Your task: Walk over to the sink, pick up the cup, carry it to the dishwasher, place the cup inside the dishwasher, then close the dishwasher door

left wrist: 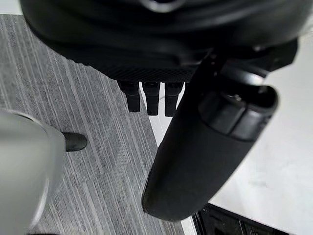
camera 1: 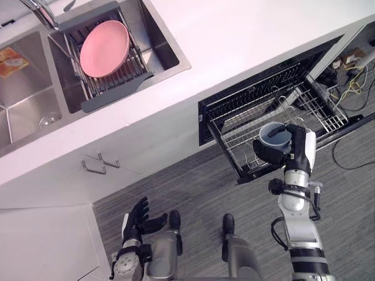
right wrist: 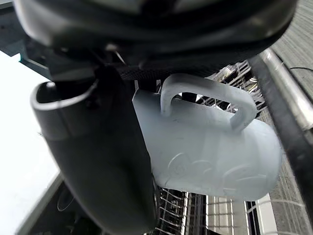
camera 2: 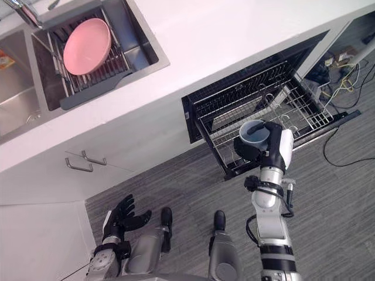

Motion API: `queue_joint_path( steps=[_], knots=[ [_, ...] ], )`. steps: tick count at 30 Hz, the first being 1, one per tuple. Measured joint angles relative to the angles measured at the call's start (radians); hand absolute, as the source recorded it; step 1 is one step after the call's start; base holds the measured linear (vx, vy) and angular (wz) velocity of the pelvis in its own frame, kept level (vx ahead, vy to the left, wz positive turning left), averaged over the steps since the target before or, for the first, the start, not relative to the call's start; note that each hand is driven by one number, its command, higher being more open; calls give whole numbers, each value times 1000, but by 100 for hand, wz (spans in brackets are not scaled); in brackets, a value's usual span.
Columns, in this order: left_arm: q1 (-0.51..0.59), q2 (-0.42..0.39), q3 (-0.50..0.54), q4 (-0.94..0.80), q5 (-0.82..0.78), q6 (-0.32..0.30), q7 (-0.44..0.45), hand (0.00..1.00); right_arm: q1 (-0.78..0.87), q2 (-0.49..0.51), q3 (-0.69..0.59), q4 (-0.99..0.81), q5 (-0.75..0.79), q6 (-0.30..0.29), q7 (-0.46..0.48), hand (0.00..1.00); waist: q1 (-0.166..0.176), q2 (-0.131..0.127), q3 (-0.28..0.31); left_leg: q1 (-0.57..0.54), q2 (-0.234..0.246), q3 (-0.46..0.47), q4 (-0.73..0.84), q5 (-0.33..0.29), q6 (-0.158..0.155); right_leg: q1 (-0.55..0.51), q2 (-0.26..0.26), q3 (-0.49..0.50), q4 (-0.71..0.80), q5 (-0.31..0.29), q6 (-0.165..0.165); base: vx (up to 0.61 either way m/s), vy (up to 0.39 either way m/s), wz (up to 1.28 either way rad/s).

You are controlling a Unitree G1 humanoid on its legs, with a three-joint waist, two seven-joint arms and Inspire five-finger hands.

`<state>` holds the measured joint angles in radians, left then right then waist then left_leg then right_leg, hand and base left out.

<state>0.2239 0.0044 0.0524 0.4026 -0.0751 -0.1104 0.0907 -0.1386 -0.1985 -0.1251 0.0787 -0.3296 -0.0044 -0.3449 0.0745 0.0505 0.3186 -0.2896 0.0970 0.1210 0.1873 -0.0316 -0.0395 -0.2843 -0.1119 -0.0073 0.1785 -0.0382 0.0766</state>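
White counter [camera 1: 234, 52] is overhanging the pulled-out dishwasher rack [camera 1: 328, 111]; the right hand [camera 1: 296, 149] is gripping the cup [camera 1: 274, 136] above its inside, risking a tumble into the rack if released. At the near left, the left hand [camera 1: 139, 219] is hanging open.

No text, number or sign can be read; an orange printed item [camera 1: 12, 61] lies inside the sink [camera 1: 29, 102], in its left basin, its print too small to make out; the cup [right wrist: 210, 147] bears faint raised shapes on its side, not legible as letters.
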Motion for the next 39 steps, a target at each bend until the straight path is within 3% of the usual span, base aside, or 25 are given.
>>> queue_joint_path(
  steps=[4,13,14,26,39],
  knots=[
    [-27,0,-15,-2,0,-9,20,90,-16,1,0,46,1,19,-6,30,11,14,23,-7,-7,-6,-7,2,0,-6,-7,-7,0,-5,2,29,-1,6],
    [-30,2,-19,-3,0,-11,36,90,-94,1,-7,118,5,36,-33,30,20,16,32,-16,-11,-12,-10,4,0,-13,-11,-18,0,-7,1,13,0,2],
    [-30,2,-21,-2,0,-12,36,90,-102,1,-8,123,6,36,-35,90,20,16,34,-17,-11,-14,-12,7,0,-15,-11,-20,1,-7,1,-27,-14,4],
    [-58,-2,-22,0,0,-13,41,90,-139,27,-30,160,33,47,-73,90,25,15,60,-27,-12,-21,-37,25,0,-34,-10,-27,5,-7,1,3,-8,2],
    [-57,-16,-41,10,17,-8,40,90,-35,86,-43,-34,32,46,-95,90,23,15,60,8,-9,-9,-46,25,0,-9,-8,-16,6,-8,-1,1,-2,-2]
  ],
)
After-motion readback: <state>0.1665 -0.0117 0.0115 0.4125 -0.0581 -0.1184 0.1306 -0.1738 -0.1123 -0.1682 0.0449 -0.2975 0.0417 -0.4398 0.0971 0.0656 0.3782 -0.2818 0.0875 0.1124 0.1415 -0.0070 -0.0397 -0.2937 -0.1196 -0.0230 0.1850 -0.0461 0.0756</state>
